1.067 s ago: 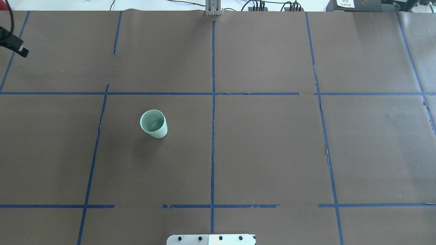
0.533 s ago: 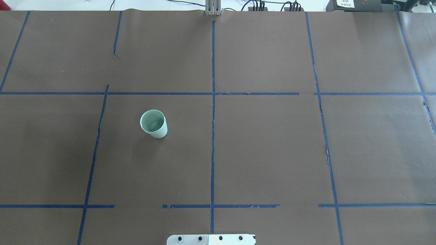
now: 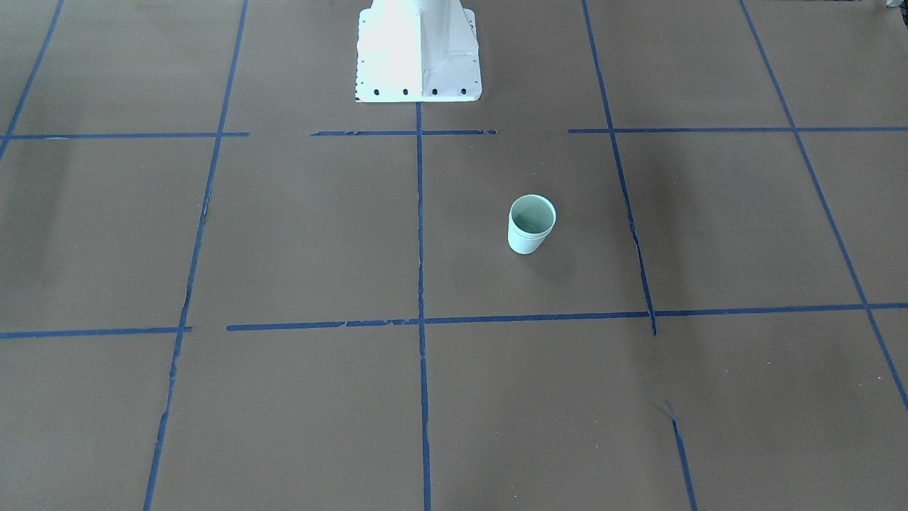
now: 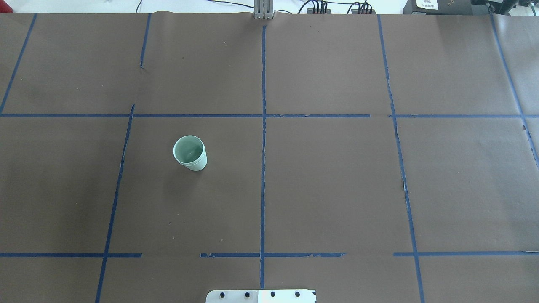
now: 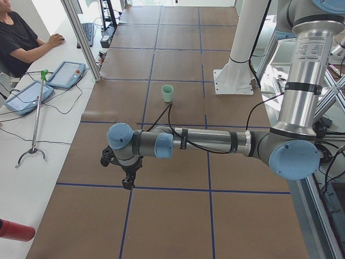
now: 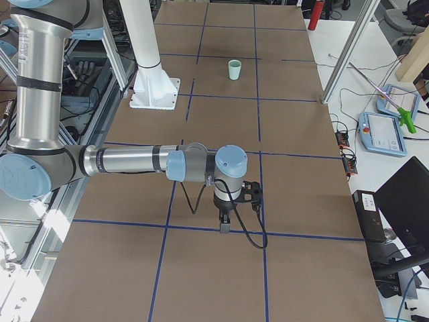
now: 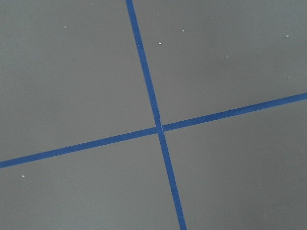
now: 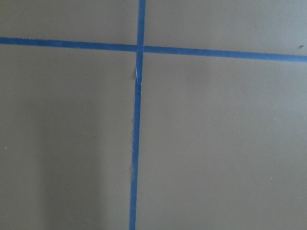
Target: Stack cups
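Even, bright light; glare whitens the white metal robot pedestal (image 3: 418, 50); soft shadows mottle the brown paper-covered desk (image 3: 284, 234).

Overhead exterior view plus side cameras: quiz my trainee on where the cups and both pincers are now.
1. True or false: the pale mint-green tapered cups lie tipped over on the brown paper-covered table.
2. In the overhead exterior view, the cups stand: A) left of the centre blue tape line; B) right of it; C) on it.
3. Does the left pincer or the right pincer touch the cups?
Key: 1 false, upright; 2 A; 3 no, both hang far off.
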Controlling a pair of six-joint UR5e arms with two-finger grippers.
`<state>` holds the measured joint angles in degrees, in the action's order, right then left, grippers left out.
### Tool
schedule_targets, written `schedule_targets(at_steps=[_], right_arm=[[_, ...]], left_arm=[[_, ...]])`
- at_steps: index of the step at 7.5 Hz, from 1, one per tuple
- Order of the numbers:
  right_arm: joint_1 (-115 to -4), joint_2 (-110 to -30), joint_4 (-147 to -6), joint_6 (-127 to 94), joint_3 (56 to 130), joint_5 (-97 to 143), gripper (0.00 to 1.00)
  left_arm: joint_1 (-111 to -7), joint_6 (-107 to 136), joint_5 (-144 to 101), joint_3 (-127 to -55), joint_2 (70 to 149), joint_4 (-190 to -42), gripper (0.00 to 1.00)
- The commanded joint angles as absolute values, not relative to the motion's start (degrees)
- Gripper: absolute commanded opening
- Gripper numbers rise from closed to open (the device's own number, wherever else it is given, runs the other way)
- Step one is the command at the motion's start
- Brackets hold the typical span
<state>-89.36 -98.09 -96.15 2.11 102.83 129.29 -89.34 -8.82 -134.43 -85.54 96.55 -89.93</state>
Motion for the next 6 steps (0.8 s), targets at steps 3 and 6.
schedule_targets(at_steps=[3,6], right_arm=[[-89.4,-98.2,-96.2,2.1,102.8,129.3,1.0],[-89.4,-98.1,-96.2,2.1,102.8,129.3,1.0]], left_arm=[[-90.9,-3.0,-133.2,-85.6,95.8,-89.6,1.0],[-90.9,-1.9,-133.2,-85.6,95.6,-89.7,1.0]])
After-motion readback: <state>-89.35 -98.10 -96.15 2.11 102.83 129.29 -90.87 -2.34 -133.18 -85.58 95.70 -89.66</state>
